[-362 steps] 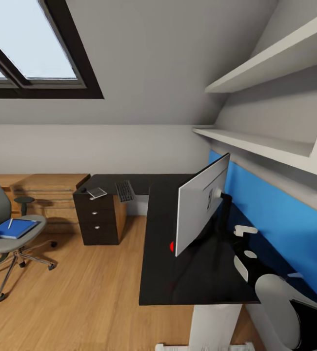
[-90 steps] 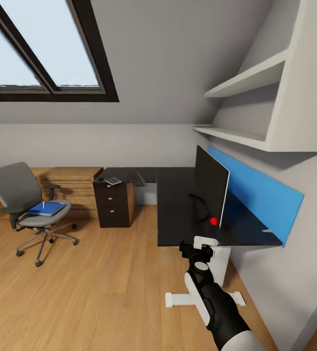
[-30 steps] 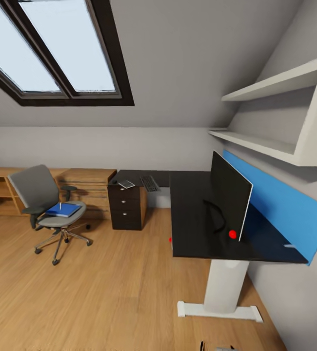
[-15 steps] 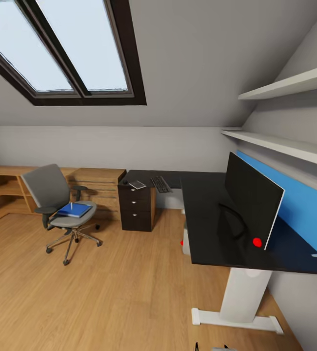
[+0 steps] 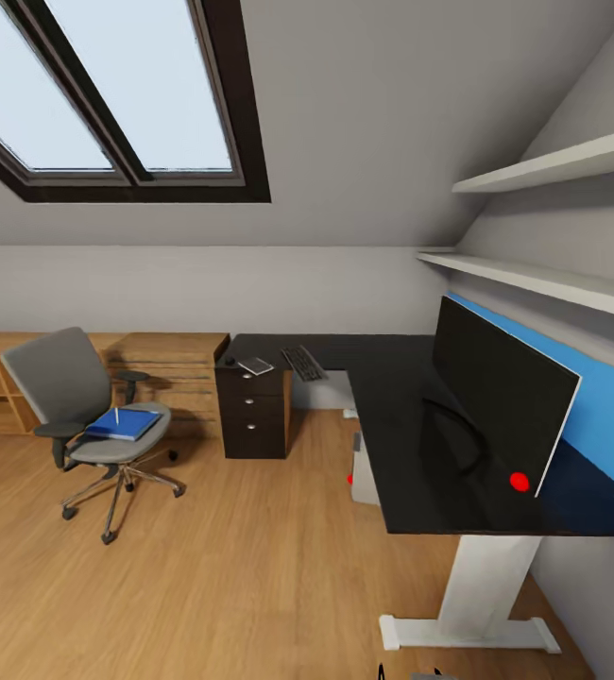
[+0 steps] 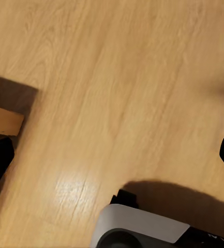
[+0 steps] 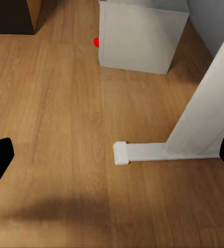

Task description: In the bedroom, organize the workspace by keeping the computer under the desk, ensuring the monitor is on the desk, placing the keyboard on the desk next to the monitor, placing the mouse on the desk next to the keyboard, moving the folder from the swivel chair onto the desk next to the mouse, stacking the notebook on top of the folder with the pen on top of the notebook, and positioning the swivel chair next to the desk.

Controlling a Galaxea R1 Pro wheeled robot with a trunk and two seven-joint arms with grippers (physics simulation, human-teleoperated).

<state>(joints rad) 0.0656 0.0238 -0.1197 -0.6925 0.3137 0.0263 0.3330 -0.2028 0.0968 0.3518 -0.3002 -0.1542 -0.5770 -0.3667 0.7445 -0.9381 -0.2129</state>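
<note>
The whole head view had shifted since half a second before, and far more since three seconds before, so the robot's base and head had moved, not the furniture. Its right arm, then reaching towards the bench (image 5: 397,444), had dropped out of the head view. The monitor (image 5: 501,397) stood on the bench's near wing with its black screen facing the room; twelve seconds before, its grey back had faced the camera. I judged the monitor step done and the robot turning to the rest.

The swivel chair (image 5: 80,416) stood well apart from the bench, the blue folder (image 5: 124,424) on its seat with the pen (image 5: 116,416) on top. A pale grey box, probably the computer (image 7: 142,35), sat on the floor under the bench. The keyboard (image 5: 302,363), the notebook (image 5: 255,365) and the mouse (image 5: 230,360) lay at the far corner, away from the monitor.

Both wrist views looked down at the wood floor (image 6: 122,93). The left gripper (image 6: 112,160) and right gripper (image 7: 112,155) each stood wide open, holding nothing.
</note>
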